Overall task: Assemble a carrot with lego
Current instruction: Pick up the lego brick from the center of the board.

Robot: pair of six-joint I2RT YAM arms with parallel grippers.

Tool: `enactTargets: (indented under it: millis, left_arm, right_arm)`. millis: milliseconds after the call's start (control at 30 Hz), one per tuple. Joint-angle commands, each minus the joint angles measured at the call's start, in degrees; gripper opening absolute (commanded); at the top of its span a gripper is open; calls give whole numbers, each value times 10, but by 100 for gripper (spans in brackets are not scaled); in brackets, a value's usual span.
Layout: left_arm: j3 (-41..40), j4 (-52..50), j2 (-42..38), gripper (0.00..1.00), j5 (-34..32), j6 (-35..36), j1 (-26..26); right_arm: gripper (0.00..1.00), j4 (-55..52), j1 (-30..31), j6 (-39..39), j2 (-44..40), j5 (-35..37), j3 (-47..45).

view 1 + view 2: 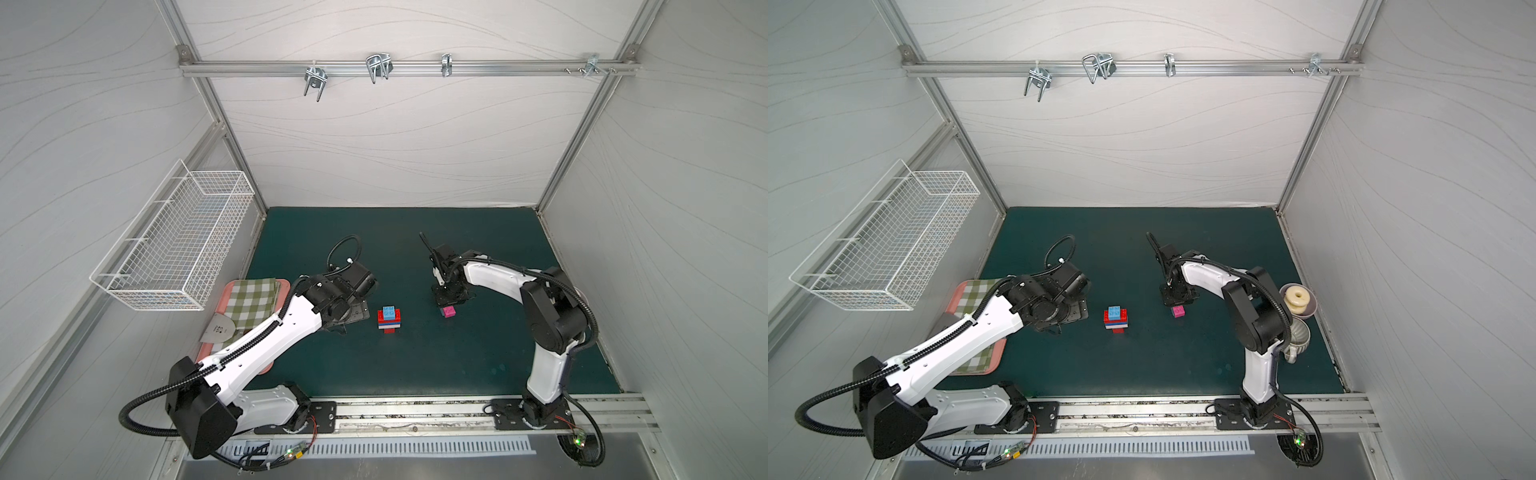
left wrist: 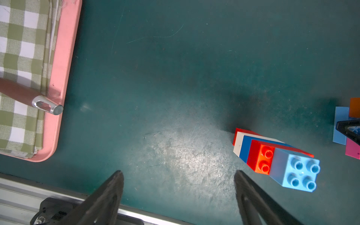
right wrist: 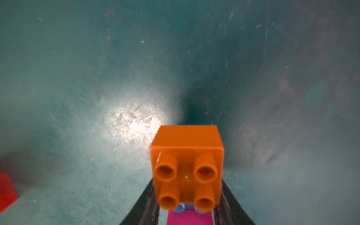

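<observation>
The carrot (image 1: 389,320) is a short stack of red, white, blue and red layers with a light blue brick on top; it stands mid-mat in both top views and shows again in the left wrist view as the carrot (image 2: 272,157). My left gripper (image 2: 178,175) hangs open and empty just left of it. Further right, an orange brick (image 3: 187,167) sits on a light blue brick (image 2: 341,124) beside a pink brick (image 1: 449,311). My right gripper (image 3: 187,181) points down with its fingers against the orange brick's two sides.
A pink tray (image 2: 64,78) with a folded green checked cloth (image 1: 249,301) and a brown-handled utensil (image 2: 19,91) lies at the mat's left edge. A white wire basket (image 1: 174,245) hangs on the left wall. A cup and a bowl stand to the right of the right arm.
</observation>
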Motion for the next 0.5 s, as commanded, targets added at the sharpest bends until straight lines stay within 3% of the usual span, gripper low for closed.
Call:
enactTargets:
  millis: [0,467]
  left_arm:
    - [3,4,-4,89,-5,-14,3]
    - [5,3,-2,89,-3,-14,4]
  right_arm:
    - [41,-1,2,1,7,2,10]
    - [25,-3,2,-1,2,4,12]
